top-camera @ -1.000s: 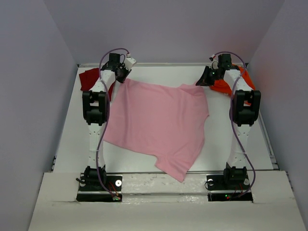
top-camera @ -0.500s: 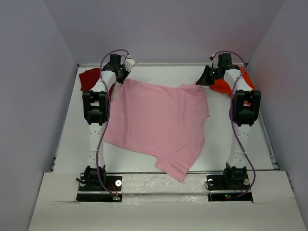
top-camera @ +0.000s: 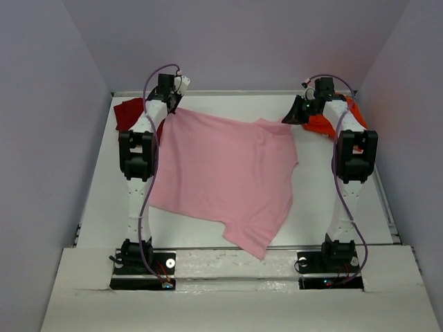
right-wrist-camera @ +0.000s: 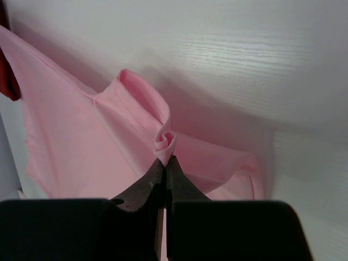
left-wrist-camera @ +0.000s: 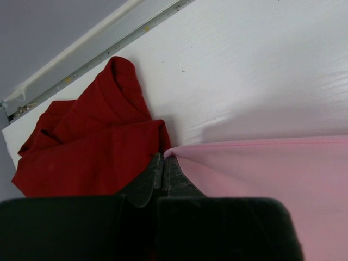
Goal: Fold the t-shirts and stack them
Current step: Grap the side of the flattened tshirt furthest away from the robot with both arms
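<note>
Left end effector [left-wrist-camera: 163, 163] and right end effector [right-wrist-camera: 165, 162] both clamped on the pink t-shirt [top-camera: 221, 173]

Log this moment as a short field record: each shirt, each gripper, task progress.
pink t-shirt: spread unfolded across the middle of the table
dark red t-shirt: crumpled, far left corner
orange t-shirt: crumpled, far right
left gripper: shut on the pink t-shirt's far left corner
right gripper: shut on a bunched fold at its far right edge
progress: nothing folded or stacked yet
</note>
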You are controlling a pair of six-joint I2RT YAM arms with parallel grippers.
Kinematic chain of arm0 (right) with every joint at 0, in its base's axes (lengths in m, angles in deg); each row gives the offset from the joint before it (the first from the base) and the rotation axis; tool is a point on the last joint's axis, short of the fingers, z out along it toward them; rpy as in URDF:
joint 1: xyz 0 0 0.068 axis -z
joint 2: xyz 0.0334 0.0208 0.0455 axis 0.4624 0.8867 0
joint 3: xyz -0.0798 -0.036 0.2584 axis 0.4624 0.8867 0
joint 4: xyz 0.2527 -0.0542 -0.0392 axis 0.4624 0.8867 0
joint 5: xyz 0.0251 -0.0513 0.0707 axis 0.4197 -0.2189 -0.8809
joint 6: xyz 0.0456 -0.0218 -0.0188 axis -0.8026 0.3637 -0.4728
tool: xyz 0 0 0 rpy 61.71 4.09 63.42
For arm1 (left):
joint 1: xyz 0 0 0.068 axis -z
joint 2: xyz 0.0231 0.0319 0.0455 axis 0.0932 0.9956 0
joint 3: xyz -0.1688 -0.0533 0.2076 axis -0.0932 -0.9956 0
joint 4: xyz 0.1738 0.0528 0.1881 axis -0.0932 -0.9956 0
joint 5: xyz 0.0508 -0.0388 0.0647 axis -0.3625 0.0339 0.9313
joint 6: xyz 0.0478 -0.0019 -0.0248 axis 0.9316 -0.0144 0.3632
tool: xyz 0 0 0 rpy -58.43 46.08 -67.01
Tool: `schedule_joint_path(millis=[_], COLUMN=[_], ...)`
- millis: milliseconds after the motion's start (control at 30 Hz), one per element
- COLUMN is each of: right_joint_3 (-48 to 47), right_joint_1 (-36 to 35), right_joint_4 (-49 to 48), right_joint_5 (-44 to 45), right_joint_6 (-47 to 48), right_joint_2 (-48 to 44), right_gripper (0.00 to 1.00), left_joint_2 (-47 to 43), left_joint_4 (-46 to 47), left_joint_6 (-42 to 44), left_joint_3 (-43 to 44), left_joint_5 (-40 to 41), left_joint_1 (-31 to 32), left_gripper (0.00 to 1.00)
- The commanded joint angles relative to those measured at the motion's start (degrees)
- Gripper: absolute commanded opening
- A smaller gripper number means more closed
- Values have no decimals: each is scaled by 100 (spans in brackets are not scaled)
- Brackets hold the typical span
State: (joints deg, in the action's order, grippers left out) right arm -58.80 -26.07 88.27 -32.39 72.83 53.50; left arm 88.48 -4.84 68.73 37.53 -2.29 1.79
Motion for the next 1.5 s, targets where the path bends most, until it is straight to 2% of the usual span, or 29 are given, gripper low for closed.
schedule_joint_path(millis=[0, 300, 833, 1133, 1467], right_joint_3=[238, 863, 1961, 2454, 2972], right_joint_1=[46, 46, -174, -227, -332], right_joint_4=[-93, -181, 407, 566, 768], right_joint_5=[-287, -524, -701, -762, -885], right_joint_6=[-92, -293, -514, -531, -567], right_joint_2=[-713, -1460, -2769, -3227, -3613], right_gripper=[0, 0, 0, 0, 0], left_joint_2=[-902, -1289, -1070, -1008, -1412], left_joint_4=[369, 431, -157, -527, -650], left_joint_6=[-329, -426, -847, -1243, -1718], left_joint_3=[-183, -685, -615, -456, -781], left_joint_5=[481, 815, 1447, 1229, 1307], left_joint_1=[121, 481, 596, 596, 596], left_gripper=[0, 0, 0, 0, 0])
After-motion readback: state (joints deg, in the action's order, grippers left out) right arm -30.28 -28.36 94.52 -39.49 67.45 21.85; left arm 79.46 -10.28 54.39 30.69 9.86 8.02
